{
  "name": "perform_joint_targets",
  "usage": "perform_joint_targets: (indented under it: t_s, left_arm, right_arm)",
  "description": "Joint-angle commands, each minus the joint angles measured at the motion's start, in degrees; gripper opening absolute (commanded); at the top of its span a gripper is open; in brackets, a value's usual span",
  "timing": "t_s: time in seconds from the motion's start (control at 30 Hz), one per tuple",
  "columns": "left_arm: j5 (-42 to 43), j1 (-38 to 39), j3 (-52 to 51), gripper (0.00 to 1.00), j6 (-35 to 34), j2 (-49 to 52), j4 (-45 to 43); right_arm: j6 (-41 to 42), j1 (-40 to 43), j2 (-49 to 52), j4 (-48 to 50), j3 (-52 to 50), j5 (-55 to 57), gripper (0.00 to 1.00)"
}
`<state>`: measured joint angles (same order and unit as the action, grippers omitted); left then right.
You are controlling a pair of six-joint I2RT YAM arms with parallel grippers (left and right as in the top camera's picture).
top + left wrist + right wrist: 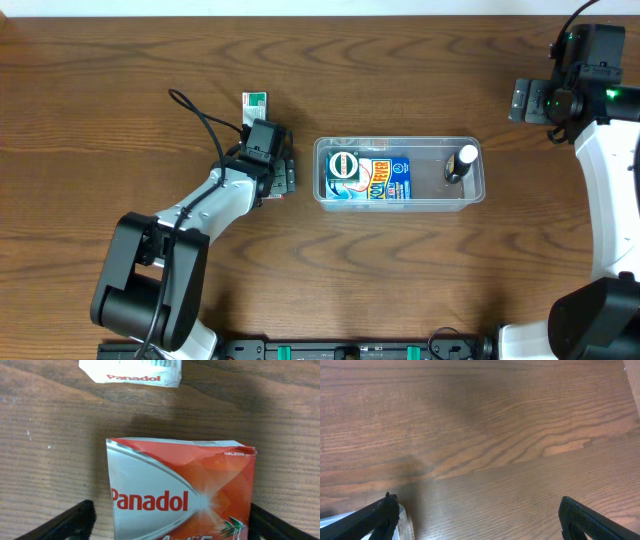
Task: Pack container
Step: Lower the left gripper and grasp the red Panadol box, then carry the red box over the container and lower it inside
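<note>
The overhead view looks straight down on the whole surface (120,80). The left wrist view, close in, faces past the left fingers (70,522) to a red box (180,490) and a white packet (132,371), the packet shared with overhead. The right wrist view hangs near bare surface.

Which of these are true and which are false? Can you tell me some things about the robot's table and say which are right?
1. The red Panadol box is inside the container. False: it lies on the table left of the container, between the open left jaws.
2. A blue packet lies in the container. True.
3. The right jaws are holding something. False: they are open and empty over the table.
4. A white Panadol packet lies on the table beyond the red box. True.
5. A white-capped bottle is in the container. True.
</note>
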<state>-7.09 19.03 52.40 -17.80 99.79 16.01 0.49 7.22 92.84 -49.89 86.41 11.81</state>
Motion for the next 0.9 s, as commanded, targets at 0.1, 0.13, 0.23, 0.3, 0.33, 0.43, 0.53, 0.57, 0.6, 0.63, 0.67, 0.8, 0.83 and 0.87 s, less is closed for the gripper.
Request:
perform_joint_targets:
  t_s: [0.1, 0.13, 0.23, 0.3, 0.33, 0.43, 0.53, 0.57, 0.6, 0.63, 0.67, 0.8, 0.83, 0.87]
  left_arm:
    - [-1.3, 0.0, -0.7, 0.74, 1.0, 0.2, -0.1]
    - [-1.3, 0.0, -0.7, 0.74, 1.0, 0.2, -0.1]
    - [-1.3, 0.0, -0.7, 0.72, 1.0, 0.0, 0.0]
    - [-1.3, 0.0, -0.2, 0.70, 1.0, -0.6, 1.0]
    - [-1.3, 0.0, 0.2, 0.68, 1.0, -1.1, 2.0]
    - [-1.4, 0.0, 1.4, 0.65, 1.0, -3.7, 5.0]
    - [-1.6, 0.0, 1.7, 0.65, 1.0, -6.9, 7.2]
    - [-1.6, 0.0, 1.7, 0.65, 1.0, -8.2, 8.0]
    - [-1.6, 0.0, 1.7, 0.65, 1.0, -9.3, 8.5]
    - [-1.6, 0.0, 1.7, 0.65, 1.0, -10.5, 9.1]
    - [-1.6, 0.0, 1.8, 0.65, 1.0, -12.2, 9.8]
    - [-1.5, 0.0, 4.2, 0.65, -0.9, -17.4, 14.8]
    - [-1.5, 0.0, 6.1, 0.65, -1.0, -18.6, 17.4]
    - [-1.5, 0.1, 7.2, 0.65, -1.1, -19.0, 18.9]
  right_arm:
    - [1.0, 0.3, -0.6, -0.1, 0.0, 0.2, 0.99]
    - [1.0, 0.3, -0.6, 0.0, 0.0, 0.2, 0.99]
    - [1.0, 0.3, -0.6, 0.0, 0.0, 0.2, 0.99]
    - [1.0, 0.3, -0.6, -0.1, 0.0, 0.2, 0.99]
    - [1.0, 0.3, -0.6, 0.0, 0.0, 0.2, 0.99]
    - [1.0, 0.3, -0.6, -0.1, 0.0, 0.2, 0.99]
    - [1.0, 0.3, -0.6, 0.0, 0.0, 0.2, 0.99]
    - [1.0, 0.3, -0.6, 0.0, 0.0, 0.2, 0.99]
    - [1.0, 0.3, -0.6, -0.1, 0.0, 0.2, 0.99]
    - [1.0, 0.3, -0.6, 0.0, 0.0, 0.2, 0.99]
    - [1.0, 0.3, -0.6, -0.1, 0.0, 0.2, 0.99]
    - [1.0, 0.3, -0.6, -0.1, 0.0, 0.2, 0.99]
    - [1.0, 0.3, -0.6, -0.1, 0.0, 0.2, 0.99]
    - [1.0, 0.3, -0.6, 0.0, 0.0, 0.2, 0.99]
